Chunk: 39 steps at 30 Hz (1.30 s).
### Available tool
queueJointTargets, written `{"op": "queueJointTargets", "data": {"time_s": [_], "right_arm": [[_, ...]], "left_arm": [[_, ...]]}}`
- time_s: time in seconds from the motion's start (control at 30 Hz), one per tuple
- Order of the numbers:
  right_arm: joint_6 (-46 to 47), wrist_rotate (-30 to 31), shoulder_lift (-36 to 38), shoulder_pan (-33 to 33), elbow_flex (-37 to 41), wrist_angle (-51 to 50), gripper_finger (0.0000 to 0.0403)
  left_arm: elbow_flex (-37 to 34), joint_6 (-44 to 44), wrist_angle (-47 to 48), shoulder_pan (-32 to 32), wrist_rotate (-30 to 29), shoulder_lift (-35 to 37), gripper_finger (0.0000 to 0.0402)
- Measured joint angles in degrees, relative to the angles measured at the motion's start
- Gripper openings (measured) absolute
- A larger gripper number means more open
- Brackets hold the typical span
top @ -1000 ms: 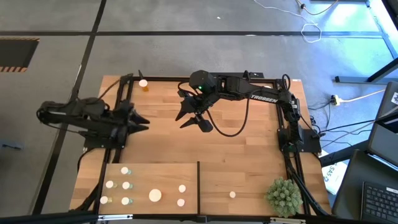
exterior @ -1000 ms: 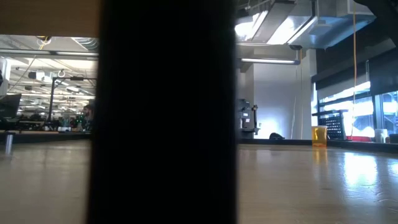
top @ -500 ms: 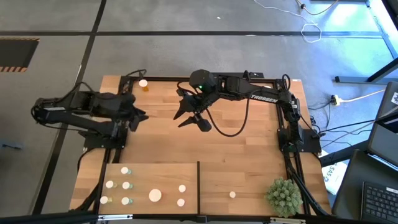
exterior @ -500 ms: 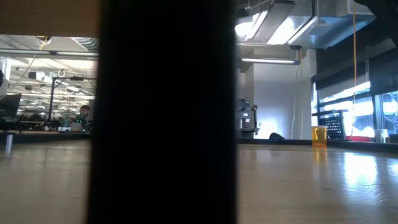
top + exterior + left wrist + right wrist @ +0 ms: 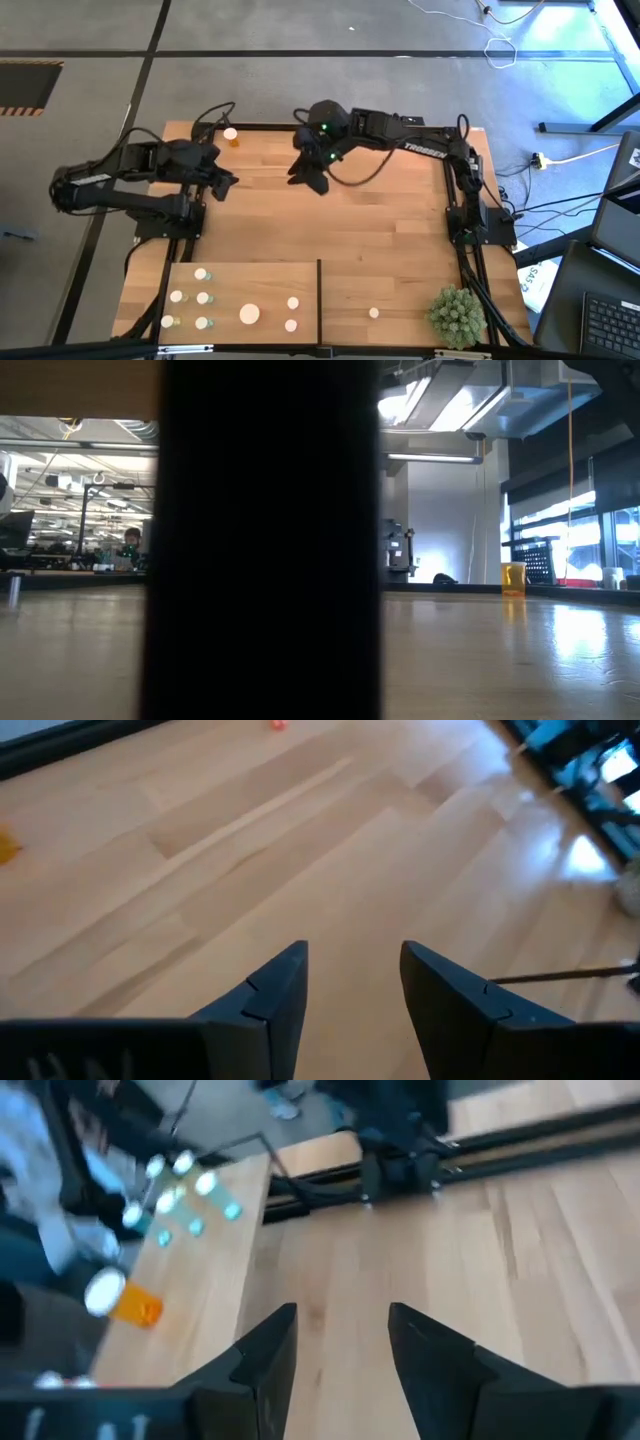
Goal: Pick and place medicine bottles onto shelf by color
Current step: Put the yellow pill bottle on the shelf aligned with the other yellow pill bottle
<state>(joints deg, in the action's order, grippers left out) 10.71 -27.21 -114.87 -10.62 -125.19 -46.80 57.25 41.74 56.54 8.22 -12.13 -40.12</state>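
1. While one orange bottle [image 5: 232,136] stands alone at the far left corner of the counter [image 5: 380,230], well apart from the shelf [image 5: 240,290] at the near edge, we judge that fetching it is the step in hand.
2. We see both tools empty with their fingers apart: the left tool [image 5: 222,181] hangs near that bottle, and the right tool [image 5: 312,178] hovers over the far middle of the counter, farther from it.
3. In the left wrist view the orange bottle [image 5: 128,1302] shows ahead and off to one side of the left tool, so whichever arm reaches should first turn until the bottle sits between its fingers.
4. We would let only one arm go in, since the two tools are close enough here to crowd each other; the left seems the nearer.
5. We would come down from above and close on the body below the white cap, because the bottle sits close by the dark frame rail and cables, leaving little side room.
6. On the shelf, several bottles already stand left of the dark divider [image 5: 319,300] and one small bottle [image 5: 373,313] right of it; from above we cannot tell their body colours, so we would confirm the matching group before setting down.
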Motion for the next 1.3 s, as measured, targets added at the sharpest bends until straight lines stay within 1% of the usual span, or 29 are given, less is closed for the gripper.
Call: {"op": "queueJointTargets", "data": {"time_s": [0.07,0.13,0.23,0.37,0.47,0.57,0.67,0.77,1.0,1.17,1.3], "right_arm": [[3.7,0.1,0.1,-1.3,0.0,-0.6,0.0162],[4.6,0.4,0.1,-2.5,0.0,-1.4,0.0162],[7.0,2.7,0.1,-4.3,0.0,-1.6,0.0162],[7.2,3.2,0.2,-7.3,0.0,-3.1,0.0162],[6.7,3.8,0.4,-10.2,0.0,-6.9,0.0162],[5.6,6.2,0.4,-13.5,0.0,-12.4,0.0162],[7.0,8.4,0.4,-17.1,0.0,-16.8,0.0162],[9.2,10.6,0.4,-20.1,0.0,-18.4,0.0162],[13.5,11.4,-2.7,-23.4,0.0,-17.7,0.0162],[14.5,13.6,-6.5,-24.3,0.0,-17.4,0.0162],[14.5,14.2,-9.1,-25.2,0.0,-17.5,0.0161]], "left_arm": [[0.0,-0.9,1.7,1.8,0.8,0.0,0.0153],[0.0,0.0,2.4,3.8,1.0,-0.4,0.0153],[0.0,0.9,3.5,7.0,1.3,-0.9,0.0153],[0.0,-1.6,4.7,12.0,2.9,-2.5,0.0153],[0.0,-3.5,3.7,16.0,6.0,-4.5,0.0153],[0.0,-5.1,2.0,19.8,8.8,-7.3,0.0153],[0.0,-5.9,-0.5,23.1,10.6,-10.0,0.0153],[0.0,-7.8,-2.4,25.9,12.4,-12.1,0.0153],[0.0,-7.9,-3.5,29.9,16.2,-14.6,0.0153],[0.0,-7.9,-3.5,31.4,16.3,-14.6,0.0153],[0.0,-7.9,-3.5,31.9,16.3,-14.6,0.0153]]}}
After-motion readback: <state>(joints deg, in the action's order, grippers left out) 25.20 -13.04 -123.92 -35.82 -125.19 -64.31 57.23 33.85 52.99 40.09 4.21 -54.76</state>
